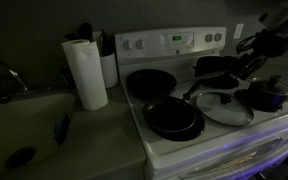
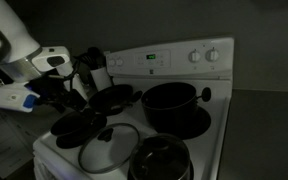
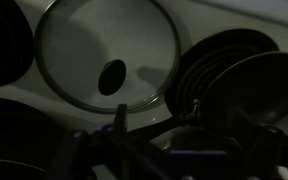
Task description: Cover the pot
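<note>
A white arm (image 2: 6, 40) reaches toward a white stove (image 2: 222, 122) in a dimly lit kitchen, its dark fingers (image 2: 70, 92) hanging above the cookware at one side of the hob, well apart from the pot (image 2: 171, 100). The pot, wide, black and straight-sided, sits open-topped on a rear burner just in front of the control panel (image 2: 174, 58). The glass lid (image 2: 109, 148) lies flat on the stove top toward the front edge, near the pot but not touching it. Seen from the wrist, the lid (image 3: 102, 55) fills the upper middle of the frame, its dark knob (image 3: 112, 77) at the centre, with a black frying pan (image 3: 234, 85) just beside its rim. The fingers appear there only as dark shapes along the bottom edge, spread apart and holding nothing. In an exterior view the lid (image 1: 224, 108) lies between the black frying pan and a small dark-blue saucepan (image 1: 267, 95), all on the stove top. A paper towel roll (image 1: 86, 72) stands upright on the worktop (image 1: 104, 145) beside the stove, with a sink (image 1: 24, 105) farther along the same worktop.
</note>
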